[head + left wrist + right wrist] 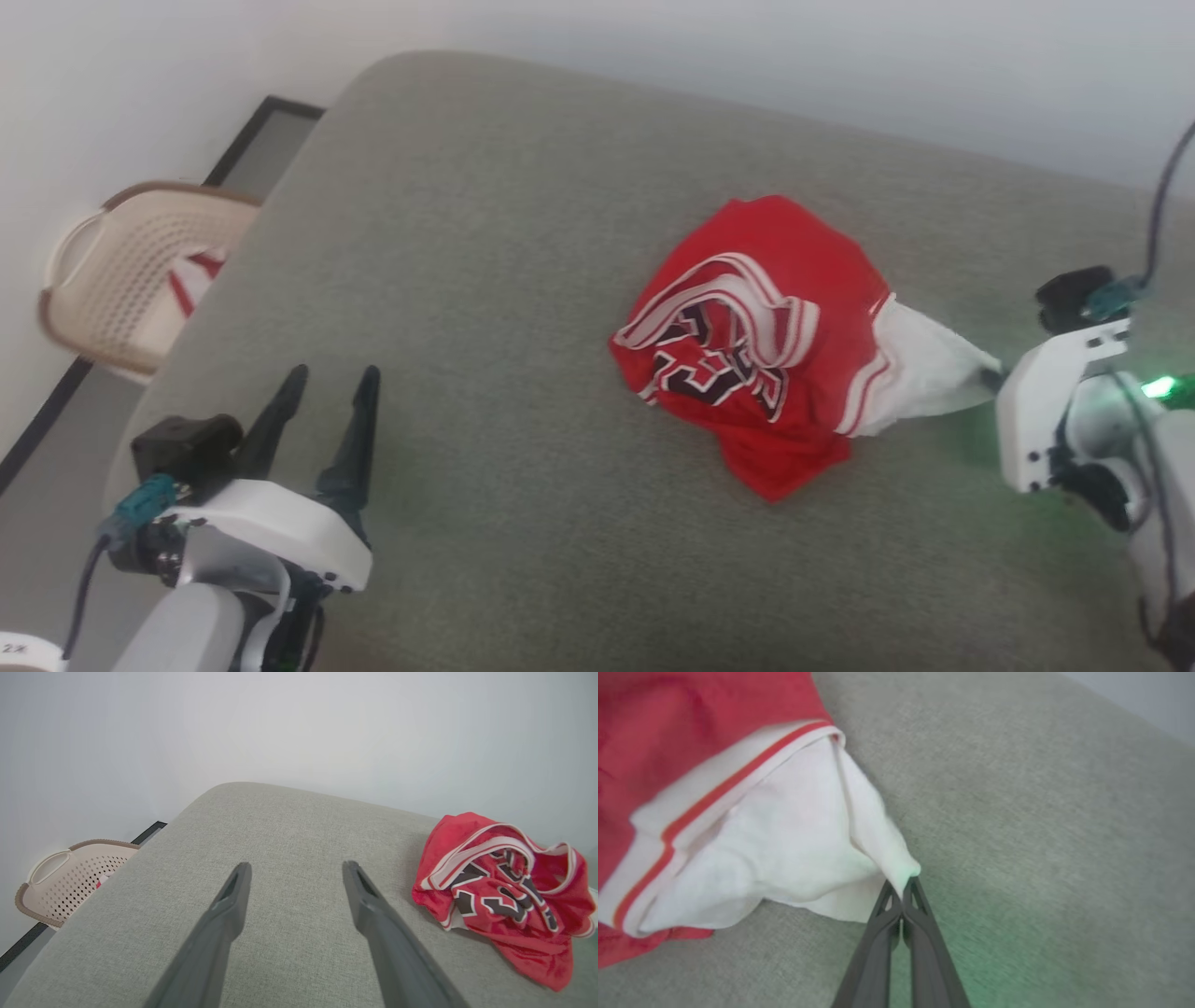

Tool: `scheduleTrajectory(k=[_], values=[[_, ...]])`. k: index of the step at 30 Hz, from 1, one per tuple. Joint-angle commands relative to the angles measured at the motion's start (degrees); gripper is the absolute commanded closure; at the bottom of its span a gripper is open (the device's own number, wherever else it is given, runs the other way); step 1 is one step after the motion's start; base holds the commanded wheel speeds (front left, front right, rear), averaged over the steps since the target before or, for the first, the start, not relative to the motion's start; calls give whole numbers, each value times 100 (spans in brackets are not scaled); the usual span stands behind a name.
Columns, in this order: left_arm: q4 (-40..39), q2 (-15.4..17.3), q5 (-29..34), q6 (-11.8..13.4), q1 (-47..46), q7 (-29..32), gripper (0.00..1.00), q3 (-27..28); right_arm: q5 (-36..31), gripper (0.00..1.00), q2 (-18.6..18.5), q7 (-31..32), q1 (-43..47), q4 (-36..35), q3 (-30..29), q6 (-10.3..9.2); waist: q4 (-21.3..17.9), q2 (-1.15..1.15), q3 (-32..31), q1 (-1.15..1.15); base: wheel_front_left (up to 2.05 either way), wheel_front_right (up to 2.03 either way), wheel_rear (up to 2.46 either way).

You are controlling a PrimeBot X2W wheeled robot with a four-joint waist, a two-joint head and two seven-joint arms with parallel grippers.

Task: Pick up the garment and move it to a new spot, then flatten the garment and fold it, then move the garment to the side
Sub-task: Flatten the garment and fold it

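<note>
Now | right hand (903, 887) pinching white sleeve tip of garment (747, 271) | left hand (333, 378) spread, empty, well apart

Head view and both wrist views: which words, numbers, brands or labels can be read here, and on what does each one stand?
"2X": on the white robot part in the lower left corner of the head view; the picture edge cuts it, so it may be longer.
Block lettering on the red garment: black and white, but crumpled and folded, not readable.
Basket: no text visible.
</note>
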Motion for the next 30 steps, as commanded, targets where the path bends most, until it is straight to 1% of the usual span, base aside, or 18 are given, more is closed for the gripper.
scheduleTrajectory(k=[1, 3, 5, 10, 16, 21, 29, 30], values=[[-46, 47, -44, 18, 71, 5, 0, 43, 84, 100, -145, -15, 6, -121, -83, -11, -205, 0, -103, 0, 0, 0, 0], [-64, 67, -62, 29, 102, 19, 0, 62, 111, 100, -218, 4, 43, -185, -125, -11, -266, 0, -120, 0, 0, 0, 0], [-99, 113, -79, 54, 129, 26, 0, 100, 106, 100, -381, 28, 108, -298, -222, -11, -388, 0, -148, 0, 0, 0, 0], [-178, 151, -102, 73, 147, 64, 0, 112, 105, 100, -712, 139, 295, -518, -588, -10, -600, 0, -173, 0, 0, 0, 0], [-225, 145, -84, 113, 119, 88, 0, 67, -18, 100, -952, 241, 614, -577, -1056, -11, -742, 0, -169, 0, 0, 0, 0], [-219, 128, -76, 85, 23, 101, 0, 4, -291, 100, -882, 214, 769, -258, -1529, -10, -754, 0, -127, 0, 0, 0, 0], [-139, 118, -86, 34, -103, 134, 0, -67, -611, 100, -426, -13, 569, 742, -1884, -10, -695, 0, -78, 0, 0, 0, 0], [-123, 118, -95, 37, -116, 141, 0, -74, -662, 89, -387, -47, 527, 883, -1902, -10, -691, 0, -82, 0, 0, 0, 0]])
